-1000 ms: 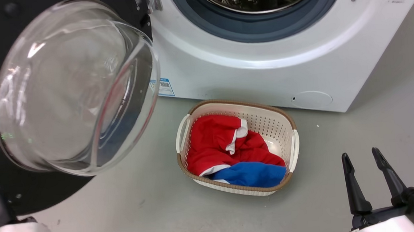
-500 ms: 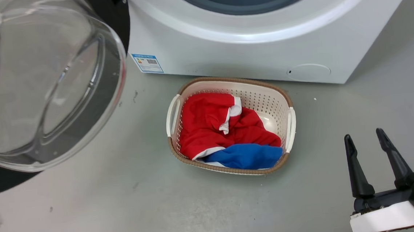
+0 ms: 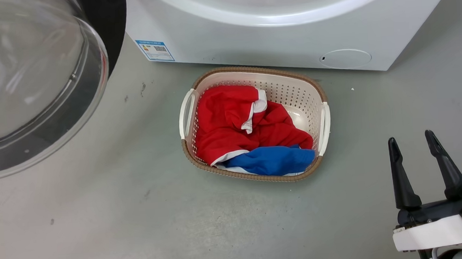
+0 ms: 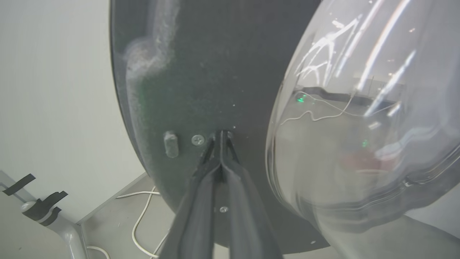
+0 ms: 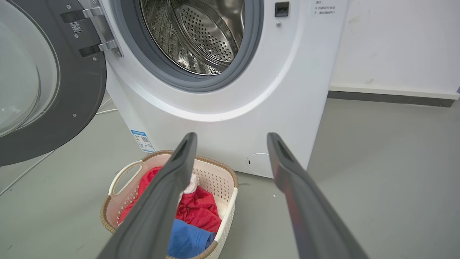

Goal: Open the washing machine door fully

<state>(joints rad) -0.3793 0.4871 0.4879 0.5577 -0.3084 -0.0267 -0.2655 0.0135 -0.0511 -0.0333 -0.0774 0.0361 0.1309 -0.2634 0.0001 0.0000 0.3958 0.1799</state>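
The washing machine [image 3: 248,34] stands at the top of the head view, its steel drum [image 5: 201,32] exposed in the right wrist view. The washing machine door [image 3: 28,78] hangs swung out on the machine's left, clear glass bowl towards me and black disc behind it. In the left wrist view my left gripper [image 4: 220,135] is shut, its tips pressed against the door's dark inner face [image 4: 187,72] beside the glass bowl [image 4: 359,126]. My right gripper [image 3: 410,137] hovers open and holding nothing at the lower right, away from the machine.
A white laundry basket [image 3: 323,111] with red and blue clothes [image 3: 230,121] sits on the grey floor just before the machine. A small round cap [image 3: 345,58] is low on the machine's front. White cables [image 4: 138,223] lie on the floor behind the door.
The whole head picture has shifted, with machine and basket sliding upward, so the camera moved. The left wrist, seen at the lower left before, is out of that view. The right gripper stays open.
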